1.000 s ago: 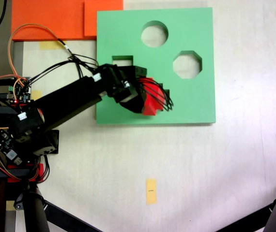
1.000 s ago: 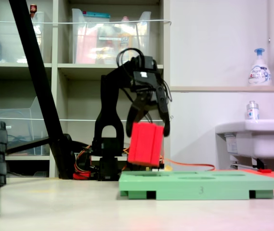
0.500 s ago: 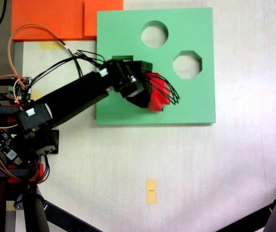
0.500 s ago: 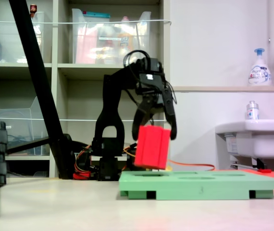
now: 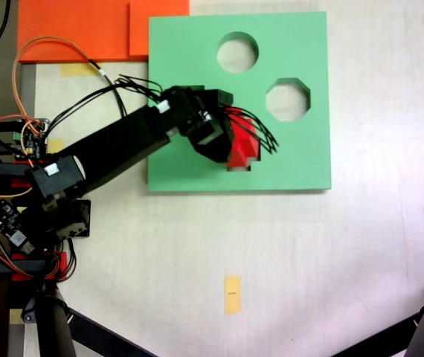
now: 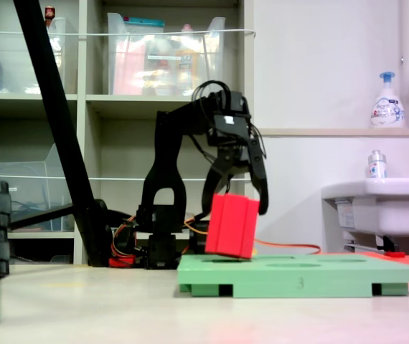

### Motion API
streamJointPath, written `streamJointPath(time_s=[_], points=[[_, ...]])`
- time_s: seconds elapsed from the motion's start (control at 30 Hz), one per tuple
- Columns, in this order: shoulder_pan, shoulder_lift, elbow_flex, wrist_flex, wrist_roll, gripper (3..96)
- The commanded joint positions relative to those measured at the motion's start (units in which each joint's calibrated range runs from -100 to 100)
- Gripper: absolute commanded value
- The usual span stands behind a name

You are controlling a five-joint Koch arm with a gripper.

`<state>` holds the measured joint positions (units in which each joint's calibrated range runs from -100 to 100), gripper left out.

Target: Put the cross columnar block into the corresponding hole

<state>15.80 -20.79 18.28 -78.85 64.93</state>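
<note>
Clamped in the gripper point(image 6: 237, 192) is the cross columnar block point(image 6: 232, 225), a bright red foam piece; the black jaws close on its upper part from either side in the second exterior view. It hangs tilted, its top leaning toward the second exterior view's right, and its lower edge sits just above the green board point(image 6: 301, 275), near the board's end on the second exterior view's left. Whether the bottom touches the board I cannot tell.

From overhead, in the first exterior view, the gripper point(image 5: 223, 141) and block point(image 5: 243, 149) cover the lower middle of the board point(image 5: 301, 160), over the corresponding hole point(image 5: 236, 168), of which only a notched pale sliver shows at the block's lower edge. The round cut-out point(image 5: 237, 52) and the octagonal cut-out point(image 5: 287, 99) lie farther up the board, both open. An orange sheet point(image 5: 78, 30) touches the board's upper corner on the first exterior view's left.
</note>
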Motion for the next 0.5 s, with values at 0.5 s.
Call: streamJointPath(time_s=[0.5], points=[[-0.54,4.03,3.86,2.45,0.34,35.4]])
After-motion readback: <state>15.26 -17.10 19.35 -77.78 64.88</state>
